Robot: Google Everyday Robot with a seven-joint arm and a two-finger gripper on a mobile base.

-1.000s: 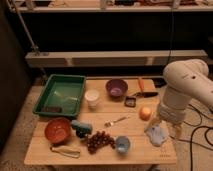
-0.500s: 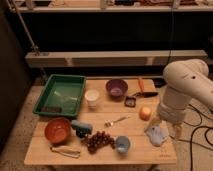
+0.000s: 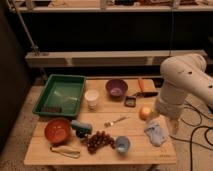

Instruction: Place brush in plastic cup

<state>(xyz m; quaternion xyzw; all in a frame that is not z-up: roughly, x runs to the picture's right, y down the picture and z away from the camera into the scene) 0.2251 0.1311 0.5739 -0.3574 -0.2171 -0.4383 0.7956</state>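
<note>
— Brush (image 3: 136, 98) first: where do you want me to look for it?

— You'll find it lying flat on the wooden table (image 3: 40, 150), toward the back right. Its squarish dark head sits just in front of the purple bowl (image 3: 116, 88), and its thin handle runs off to the right. An orange stick (image 3: 141, 84) lies just behind it.

— And the plastic cup?

— Your light-blue plastic cup (image 3: 122, 144) stands upright near the front edge, just right of the grapes (image 3: 99, 141) and well apart from the brush. A silver fork (image 3: 116, 120) lies between the two.

— Where is the gripper?

— The gripper (image 3: 173, 126) hangs below the bulky white arm at the table's right edge. It is just beside the crumpled blue cloth (image 3: 156, 132), near the yellow-orange fruit (image 3: 145, 113), and apart from the brush. Whether it is wide or narrow, I cannot tell you.

— What else do you have on the table?

— You have a green tray (image 3: 42, 102) at the back left, a white cup (image 3: 91, 98) just right of it, and a red bowl (image 3: 57, 130) at the front left.
</note>
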